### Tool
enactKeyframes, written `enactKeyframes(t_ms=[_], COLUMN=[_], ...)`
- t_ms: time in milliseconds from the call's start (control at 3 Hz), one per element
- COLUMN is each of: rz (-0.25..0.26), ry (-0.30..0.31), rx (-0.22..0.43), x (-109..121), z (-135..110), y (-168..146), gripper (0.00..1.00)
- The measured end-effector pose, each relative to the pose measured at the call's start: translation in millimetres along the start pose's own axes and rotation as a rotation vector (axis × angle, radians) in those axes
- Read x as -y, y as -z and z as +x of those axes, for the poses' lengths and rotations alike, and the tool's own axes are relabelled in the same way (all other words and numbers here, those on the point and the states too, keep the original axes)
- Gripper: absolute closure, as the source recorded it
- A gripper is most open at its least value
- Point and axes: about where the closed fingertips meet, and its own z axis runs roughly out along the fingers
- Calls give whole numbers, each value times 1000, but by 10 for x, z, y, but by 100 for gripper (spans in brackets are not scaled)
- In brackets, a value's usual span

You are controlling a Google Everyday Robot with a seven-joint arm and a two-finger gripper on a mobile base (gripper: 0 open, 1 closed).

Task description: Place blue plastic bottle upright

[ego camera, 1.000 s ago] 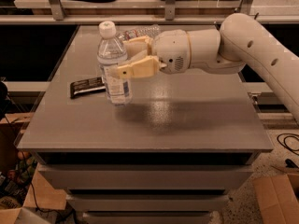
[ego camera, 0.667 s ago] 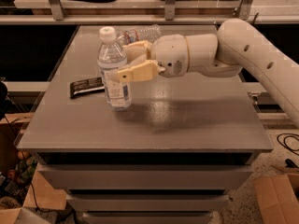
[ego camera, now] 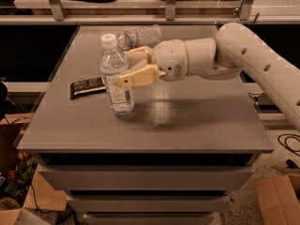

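The blue plastic bottle (ego camera: 117, 93), clear with a white cap and a pale label, stands upright on the grey table (ego camera: 197, 125), left of centre, its base at the table top. My gripper (ego camera: 123, 69) reaches in from the right and is shut on the bottle's upper body. One tan finger (ego camera: 138, 76) crosses in front of the bottle and the other lies behind it. The white arm (ego camera: 243, 55) stretches away to the right.
A smaller ribbed clear bottle (ego camera: 138, 36) lies on its side at the back of the table, just behind my gripper. A dark flat snack bar (ego camera: 86, 87) lies left of the upright bottle. Cardboard boxes (ego camera: 279, 198) stand on the floor at the right.
The gripper and the bottle have shifted slightly toward the table's front and lower. The bottle stays upright in the grip.
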Motion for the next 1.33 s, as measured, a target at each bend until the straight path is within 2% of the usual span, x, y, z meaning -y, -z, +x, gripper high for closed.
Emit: enactKeyframes(t_ms=[333,667,1333], rz=[-1,6,3], ry=[0,-3,-1], rx=[1,-4,-7], x=[-8,-19,-50], z=[23,53,68], y=[-11,-11,-13], gripper=[100,82,36])
